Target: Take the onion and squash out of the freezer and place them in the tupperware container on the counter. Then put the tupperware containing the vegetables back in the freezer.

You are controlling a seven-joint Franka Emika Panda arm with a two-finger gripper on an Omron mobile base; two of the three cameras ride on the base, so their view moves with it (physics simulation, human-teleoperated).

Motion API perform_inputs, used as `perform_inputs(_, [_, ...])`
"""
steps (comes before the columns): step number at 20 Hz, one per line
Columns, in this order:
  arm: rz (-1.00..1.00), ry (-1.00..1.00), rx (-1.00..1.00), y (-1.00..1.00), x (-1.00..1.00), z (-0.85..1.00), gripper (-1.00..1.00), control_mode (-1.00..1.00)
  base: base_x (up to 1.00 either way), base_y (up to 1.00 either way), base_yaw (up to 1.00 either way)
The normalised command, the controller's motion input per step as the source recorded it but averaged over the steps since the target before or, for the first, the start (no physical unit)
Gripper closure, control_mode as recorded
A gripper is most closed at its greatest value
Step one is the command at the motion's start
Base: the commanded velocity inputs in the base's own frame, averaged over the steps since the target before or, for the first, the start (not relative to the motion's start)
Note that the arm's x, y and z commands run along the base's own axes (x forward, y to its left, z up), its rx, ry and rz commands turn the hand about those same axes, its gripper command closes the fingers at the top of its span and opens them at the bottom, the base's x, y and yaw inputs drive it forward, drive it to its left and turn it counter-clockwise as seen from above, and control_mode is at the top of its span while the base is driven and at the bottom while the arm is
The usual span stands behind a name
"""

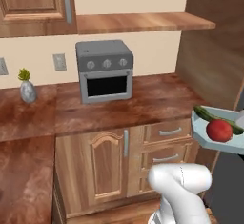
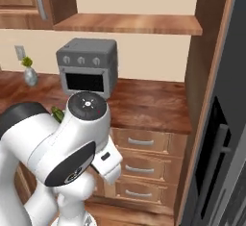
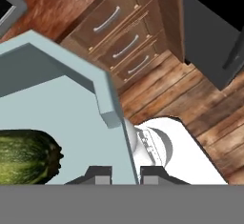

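Gripper (image 3: 121, 174) clamped on the rim of the tray (image 1: 202, 132), which is held aloft right of the counter (image 1: 143, 106) with onion (image 1: 219, 130) and squash (image 1: 209, 116) inside; carry level toward the freezer (image 2: 226, 138), avoiding tilt.

The white robot arm (image 2: 57, 143) rises from the lower left and covers much of the near scene. Behind it the dark reddish-brown bench (image 2: 144, 105) carries a grey toaster oven (image 2: 86, 66) with three knobs and a dark window. To the left of the oven stands a small grey vase (image 2: 30, 76) with a green plant. Just beside the arm's round top joint a small green piece (image 2: 58, 114) shows; I cannot tell what it is. Below the bench are wooden drawers (image 2: 141, 165) with silver handles. At the right edge is the tall grey freezer (image 2: 226, 138) with its long handle.
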Motion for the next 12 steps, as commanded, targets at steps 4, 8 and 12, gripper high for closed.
perform_inputs(4, [0.00, 0.00, 0.00, 0.00, 0.00, 0.00, 1.00, 1.00, -1.00, -0.42, -0.09])
perform_inputs(8, [0.00, 0.00, 0.00, 0.00, 0.00, 0.00, 1.00, 1.00, -1.00, -0.62, -0.03])
perform_inputs(12, [0.00, 0.00, 0.00, 0.00, 0.00, 0.00, 1.00, 1.00, -0.57, -0.97, 0.03])
